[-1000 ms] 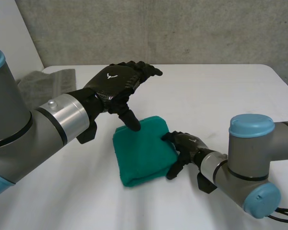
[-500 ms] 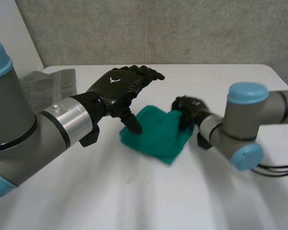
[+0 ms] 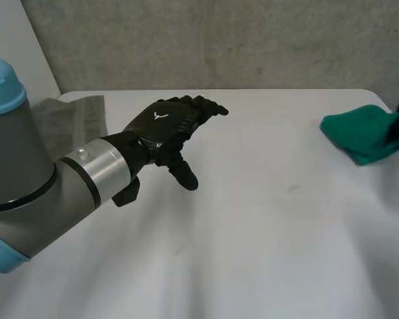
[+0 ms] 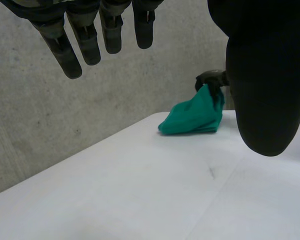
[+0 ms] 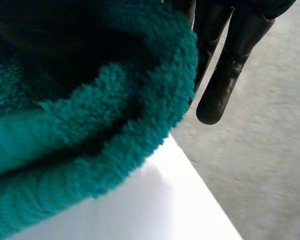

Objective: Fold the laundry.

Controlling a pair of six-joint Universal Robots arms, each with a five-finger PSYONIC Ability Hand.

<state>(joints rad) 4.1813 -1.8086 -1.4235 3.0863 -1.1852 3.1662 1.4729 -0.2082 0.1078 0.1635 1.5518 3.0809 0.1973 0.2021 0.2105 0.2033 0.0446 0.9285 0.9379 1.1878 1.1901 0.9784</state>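
Green cloth point(image 3: 359, 134) (one), grey towel point(image 3: 70, 119) (one)

A white table point(image 3: 266, 252) is stretching from near to far, its far edge meeting a grey concrete wall point(image 3: 253, 40) that is running left to right. A pale panel point(image 3: 13, 60) is standing at far left. Grey floor point(image 5: 270, 165) is showing past the table's edge.

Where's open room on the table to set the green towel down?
The widest bare stretch is the table's middle, between the left hand and the green towel that the right hand pinches at the right edge. The near side is bare too. The far left corner is taken by a grey towel.
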